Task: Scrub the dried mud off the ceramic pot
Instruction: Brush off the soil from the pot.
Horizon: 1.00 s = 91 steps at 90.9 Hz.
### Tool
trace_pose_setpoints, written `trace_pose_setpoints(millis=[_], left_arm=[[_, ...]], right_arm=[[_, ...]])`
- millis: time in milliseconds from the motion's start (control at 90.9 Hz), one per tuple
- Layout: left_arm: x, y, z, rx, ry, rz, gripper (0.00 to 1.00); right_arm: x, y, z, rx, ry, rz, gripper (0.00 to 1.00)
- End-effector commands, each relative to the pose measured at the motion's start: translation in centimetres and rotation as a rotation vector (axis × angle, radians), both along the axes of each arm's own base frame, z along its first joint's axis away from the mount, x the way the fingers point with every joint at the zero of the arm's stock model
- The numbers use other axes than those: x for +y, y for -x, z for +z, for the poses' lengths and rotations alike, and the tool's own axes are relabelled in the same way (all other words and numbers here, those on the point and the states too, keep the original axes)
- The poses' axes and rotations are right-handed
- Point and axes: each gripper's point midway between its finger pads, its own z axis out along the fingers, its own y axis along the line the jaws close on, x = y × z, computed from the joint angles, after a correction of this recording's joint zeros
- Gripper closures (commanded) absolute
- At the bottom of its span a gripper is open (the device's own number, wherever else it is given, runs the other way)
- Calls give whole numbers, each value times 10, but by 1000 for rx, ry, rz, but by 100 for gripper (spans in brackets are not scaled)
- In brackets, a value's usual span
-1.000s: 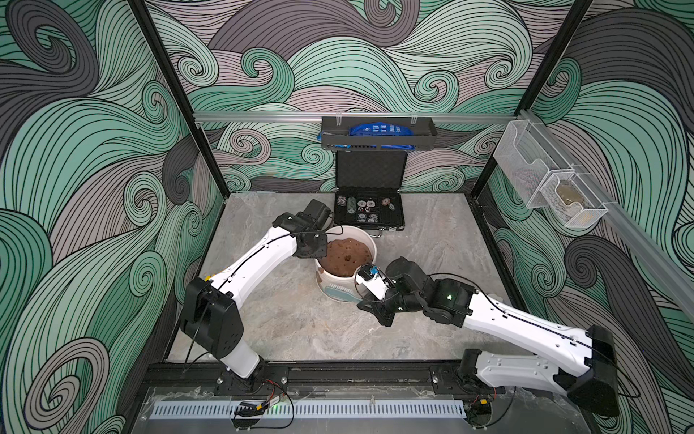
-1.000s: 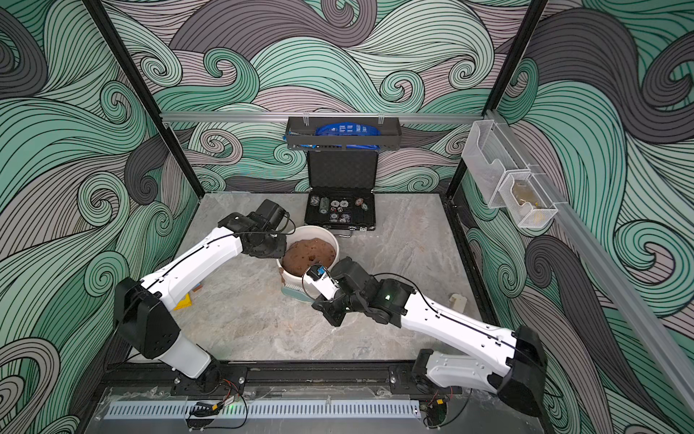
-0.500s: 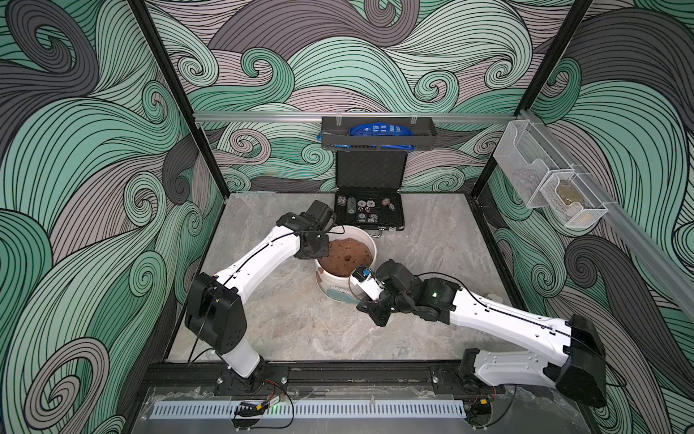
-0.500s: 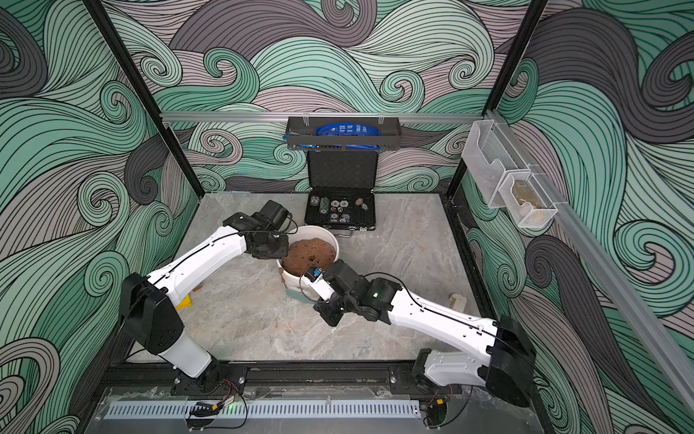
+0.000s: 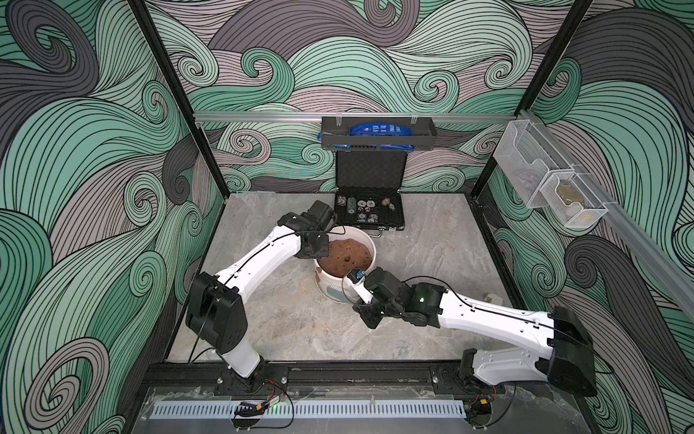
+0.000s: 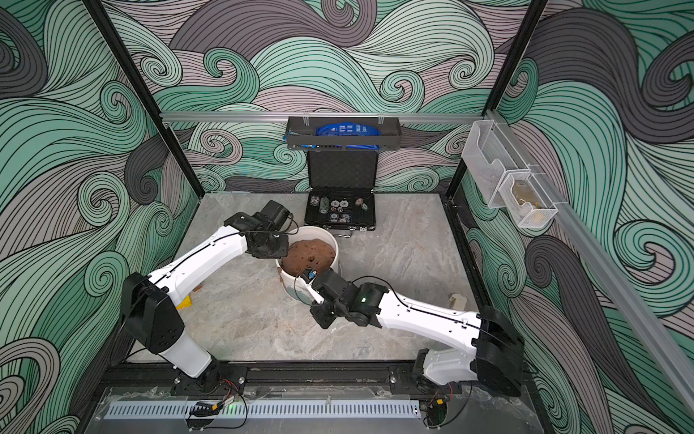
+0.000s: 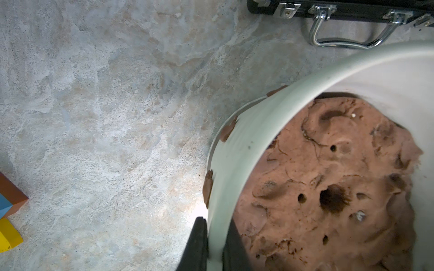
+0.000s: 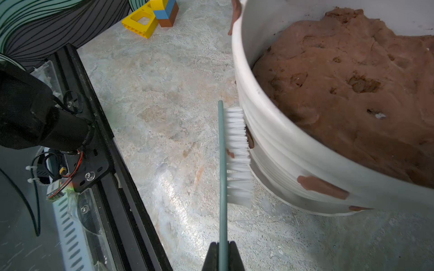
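Your left gripper [image 7: 215,239] had just closed on the rim of the pot [image 7: 246,131], bracing it on the table [image 5: 285,319]. Your right gripper [image 8: 223,255], clamped tight on the brush [image 8: 237,152], had brought its bristles against 1 mud patch [image 8: 250,142], so scrubbing could start.

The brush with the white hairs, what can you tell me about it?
The brush has a thin grey-green handle that looks plastic and stiff white bristles along one side. The right end effector is shut on the handle's end. The bristles press sideways against the outer wall of the ceramic pot, over a patch of dried mud. A small brown crumb sticks in the bristles.
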Motion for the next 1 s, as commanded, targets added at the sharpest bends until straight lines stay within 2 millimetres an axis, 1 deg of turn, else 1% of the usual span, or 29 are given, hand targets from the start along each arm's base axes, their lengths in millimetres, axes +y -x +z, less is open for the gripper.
trace_pose_setpoints(millis=[0,99,242,319,418,528,649,814,903,991], left_arm=[[2,8,2,37,-9,24,90],[1,8,1,40,-9,23,91],[2,8,2,38,-14,21,91],[3,8,2,34,-16,20,91],[3,7,4,26,-19,19,91],[4,6,5,21,-27,14,91],[8,5,6,19,-48,23,91],[7,4,5,19,-48,14,91],[5,3,6,16,-48,3,92],[6,2,6,9,-56,-8,92]], right_arm=[[-7,-16,-7,-33,47,-143,100],[-8,-18,-15,-26,74,-179,100],[-10,-18,-20,-38,79,-207,100],[-10,-10,-28,-6,97,-167,100],[-14,6,-42,30,157,-114,100],[-22,16,-47,46,195,-81,100],[-27,19,-40,34,200,-55,100],[-9,29,-11,13,87,74,100],[-8,22,1,-43,74,70,100],[-11,7,10,-80,76,52,100]])
